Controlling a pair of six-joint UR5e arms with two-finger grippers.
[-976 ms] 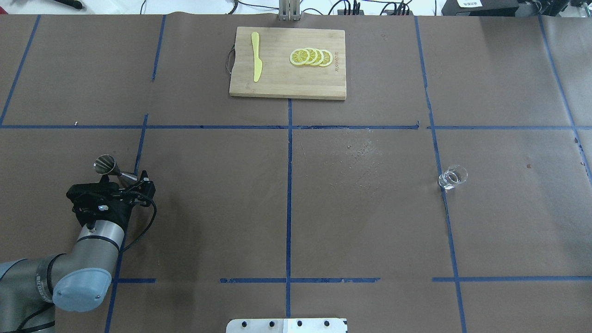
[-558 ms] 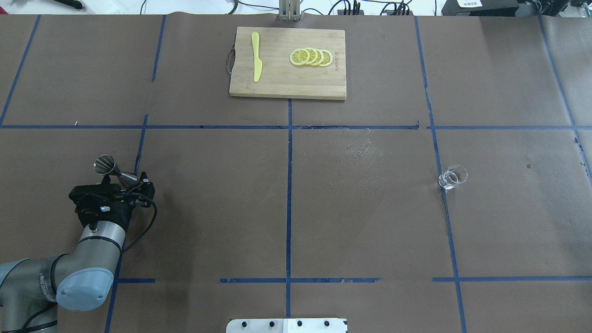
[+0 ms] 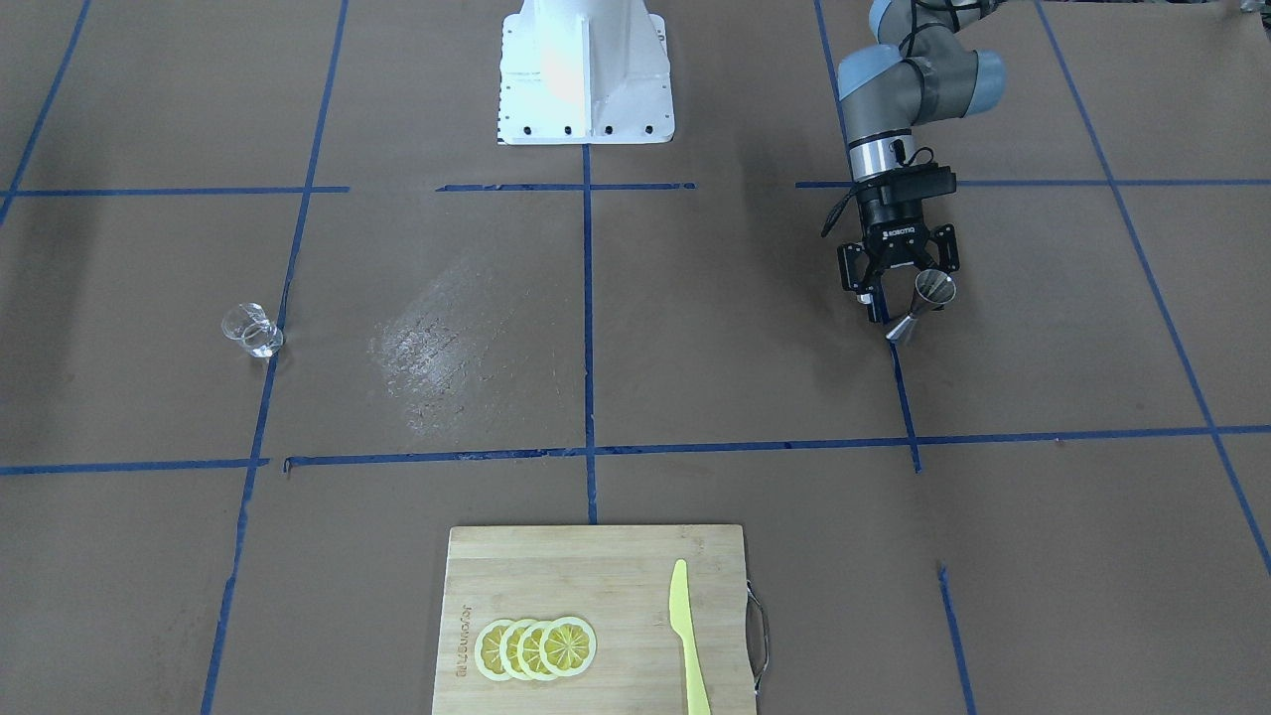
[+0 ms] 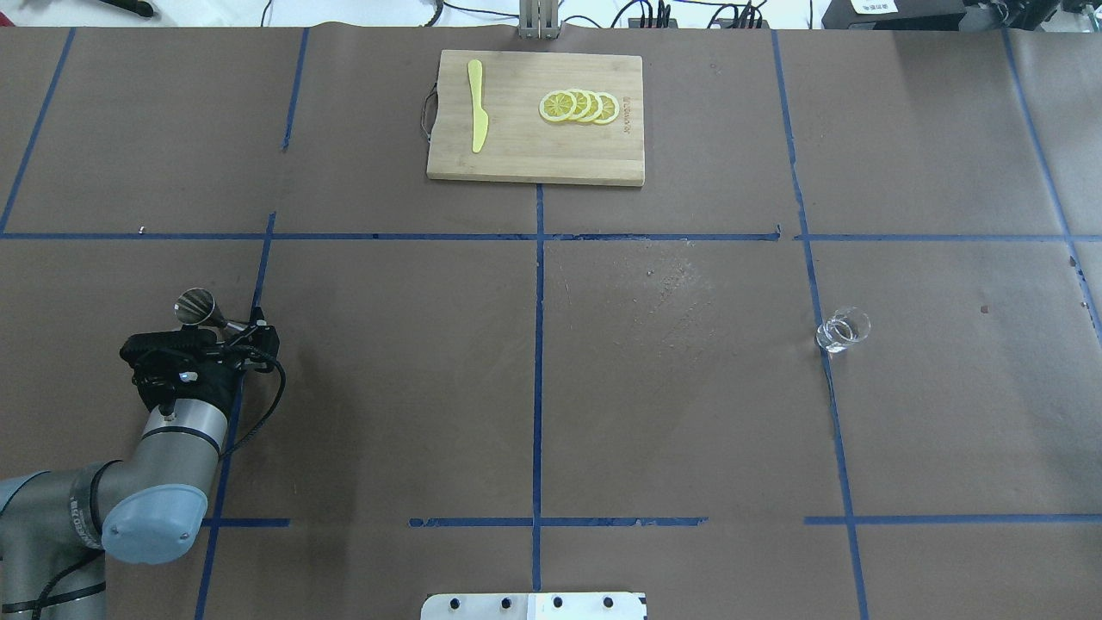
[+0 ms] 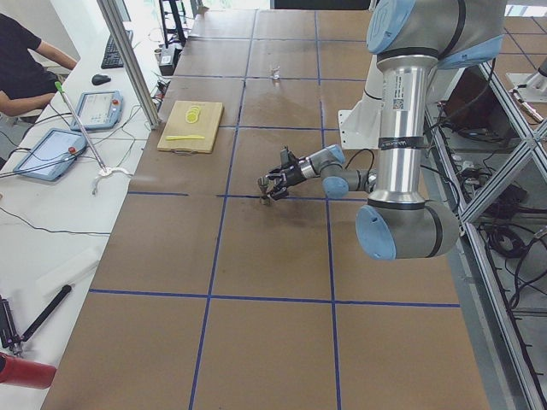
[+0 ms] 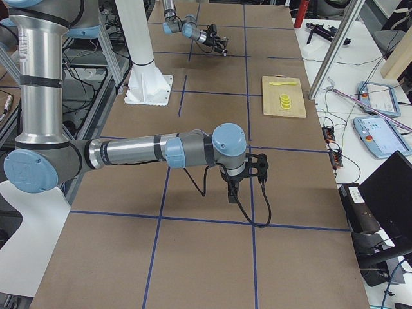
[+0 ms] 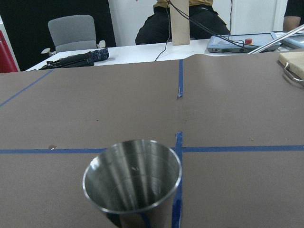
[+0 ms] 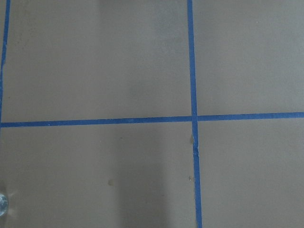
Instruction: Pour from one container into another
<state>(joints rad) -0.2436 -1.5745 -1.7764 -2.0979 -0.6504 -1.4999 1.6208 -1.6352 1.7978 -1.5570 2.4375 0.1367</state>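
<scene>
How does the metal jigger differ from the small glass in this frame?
The jigger is opaque polished steel, while the glass is clear. The jigger is a narrow-waisted double cone; the glass is a short, squat cup. The jigger stands at the open left gripper on the robot's left, and the glass stands alone on the robot's right. Both are upright on the brown table cover, close to blue tape lines.

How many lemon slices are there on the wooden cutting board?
4. The lemon slices lie in one overlapping row on the cutting board, on the half away from the yellow knife. Another slice hidden underneath cannot be excluded.
</scene>
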